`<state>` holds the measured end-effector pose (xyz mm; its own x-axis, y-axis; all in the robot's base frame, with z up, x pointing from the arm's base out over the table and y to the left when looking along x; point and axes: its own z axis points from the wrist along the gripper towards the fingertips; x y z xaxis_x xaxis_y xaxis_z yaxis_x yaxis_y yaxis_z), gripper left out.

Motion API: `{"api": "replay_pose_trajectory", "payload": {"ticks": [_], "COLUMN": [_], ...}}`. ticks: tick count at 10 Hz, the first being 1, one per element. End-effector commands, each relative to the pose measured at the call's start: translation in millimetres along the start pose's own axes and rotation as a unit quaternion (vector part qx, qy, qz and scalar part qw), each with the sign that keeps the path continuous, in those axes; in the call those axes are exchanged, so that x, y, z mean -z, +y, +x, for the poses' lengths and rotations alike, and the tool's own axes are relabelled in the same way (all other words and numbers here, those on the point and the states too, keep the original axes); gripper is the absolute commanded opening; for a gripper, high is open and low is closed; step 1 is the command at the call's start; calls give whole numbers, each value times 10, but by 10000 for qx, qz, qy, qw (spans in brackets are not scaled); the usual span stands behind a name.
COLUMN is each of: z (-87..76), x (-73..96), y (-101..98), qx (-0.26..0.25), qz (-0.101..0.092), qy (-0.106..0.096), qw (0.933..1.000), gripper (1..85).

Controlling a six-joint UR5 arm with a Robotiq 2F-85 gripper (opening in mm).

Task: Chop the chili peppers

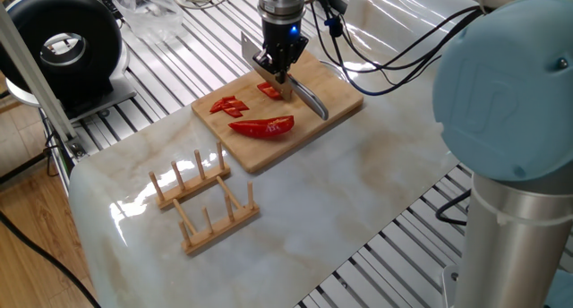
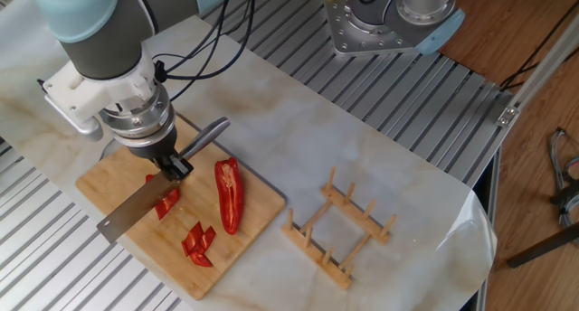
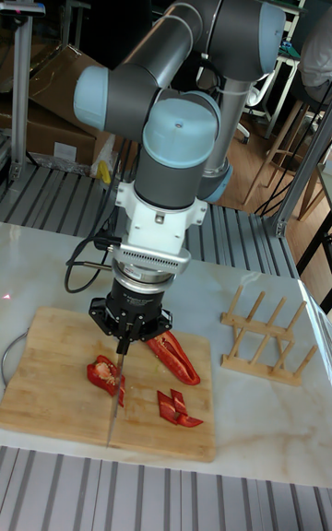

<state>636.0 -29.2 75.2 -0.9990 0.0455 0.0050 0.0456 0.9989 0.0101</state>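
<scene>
- Black two-finger gripper [image 2: 170, 169], pointing straight down over the far side of the rectangular bamboo cutting board [image 2: 109, 183], is clamped on the handle end of a steel kitchen knife [image 2: 136, 210].
- Seen from the other fixed view, the knife's flat silver blade runs out from the gripper toward the board's near edge, while its curved metal handle [image 2: 206, 135] sticks out the opposite way, past the board's far edge.
- In the tall fixed view the blade shows edge-on, as a thin line dropping from the gripper [image 3: 123, 341] to the board; whether the edge touches the wood I cannot tell.
- Glossy red chili peppers lie on the board in three lots: one long, curved half [image 2: 229, 194] still uncut, just beside the blade on the handle side; a small piece [image 2: 167, 202] right against the blade; and a cluster of slanted cut strips [image 2: 199, 242] near the board's front corner.
- Close beside the board, on the pale marble-patterned tabletop [image 2: 298, 139], stands a light wooden peg rack [image 2: 338, 230].
</scene>
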Motion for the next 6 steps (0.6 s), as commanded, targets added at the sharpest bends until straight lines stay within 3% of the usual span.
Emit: {"api": "replay_pose_trajectory", "payload": {"ticks": [1,6], "z": [13,-3], "x": [-2,22], "y": [28,39], "qx": [-59,-113], "qz": [-107,-118], "qy": [-10,-55], "qw": [9999,9999], "gripper": [13,13]}}
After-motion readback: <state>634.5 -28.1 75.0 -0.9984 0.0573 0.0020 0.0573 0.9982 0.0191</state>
